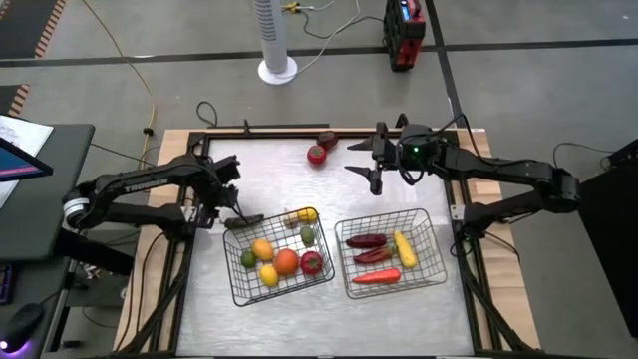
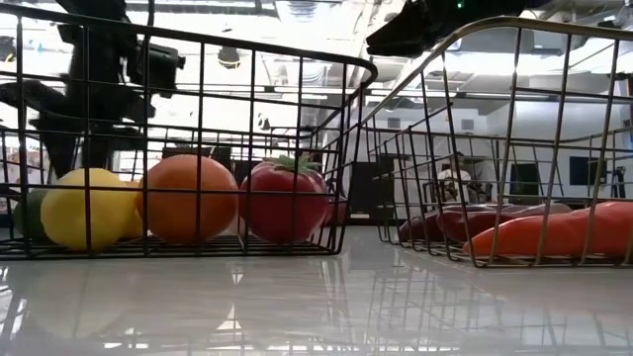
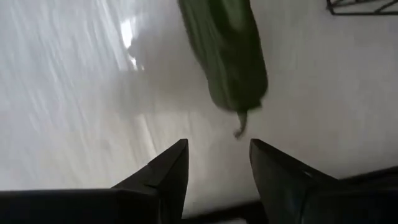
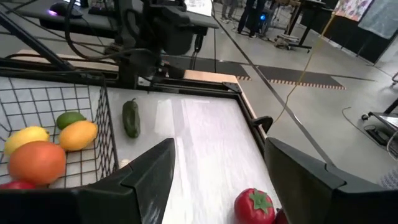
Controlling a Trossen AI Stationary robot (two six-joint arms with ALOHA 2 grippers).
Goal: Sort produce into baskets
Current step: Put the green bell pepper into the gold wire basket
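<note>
A long dark green vegetable (image 3: 227, 53) lies on the table just outside the left basket's (image 1: 235, 284) far left corner; it also shows in the high view (image 1: 243, 220). My left gripper (image 3: 217, 165) is open just short of its stem end and touches nothing. A red tomato (image 1: 316, 155) and a dark red piece (image 1: 327, 140) lie at the table's far edge. My right gripper (image 1: 353, 157) is open and empty beside the tomato (image 4: 254, 205). The left basket holds round fruits (image 1: 286, 261), the right basket (image 1: 437, 261) long ones (image 1: 377, 276).
The two wire baskets stand side by side in the table's near half, with a narrow gap between them (image 2: 361, 247). The table's raised frame (image 1: 299, 130) runs along the far edge behind the tomato. A white fan base (image 1: 277, 70) stands on the floor beyond.
</note>
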